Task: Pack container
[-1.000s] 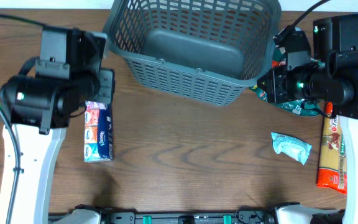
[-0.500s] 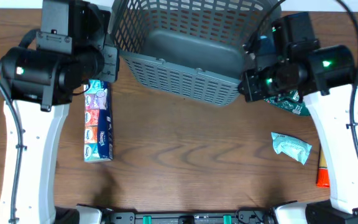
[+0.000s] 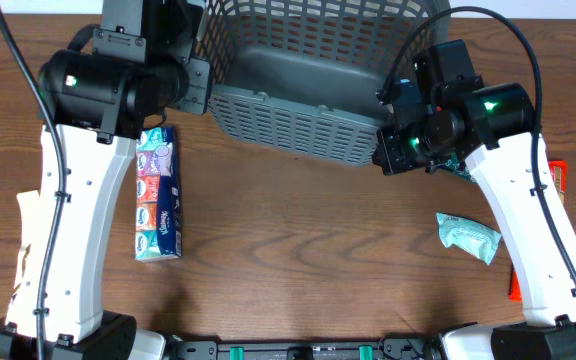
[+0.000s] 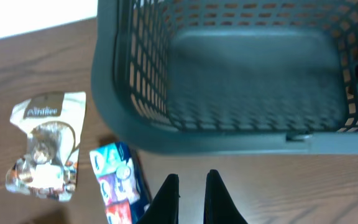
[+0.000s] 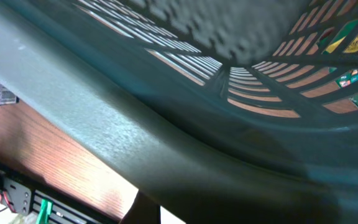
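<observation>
The container point(image 3: 308, 75), dark grey plastic with lattice walls, a thick rounded rim and a smooth flat bottom, stands at top centre of the overhead view. The left gripper point(image 4: 190, 186) has its fingers slightly apart and empty. Only its wrist view shows a crinkled silver pouch point(image 4: 45, 146). The right gripper point(image 3: 396, 150) is at the rim, but I cannot tell how its fingers stand.

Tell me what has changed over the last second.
The left gripper swung forward to the near left corner of the large dark grey slotted plastic basket, the right gripper to its near right corner. No grasp is visible. The basket, the colourful tissue pack and the pale teal packet stayed put.
</observation>
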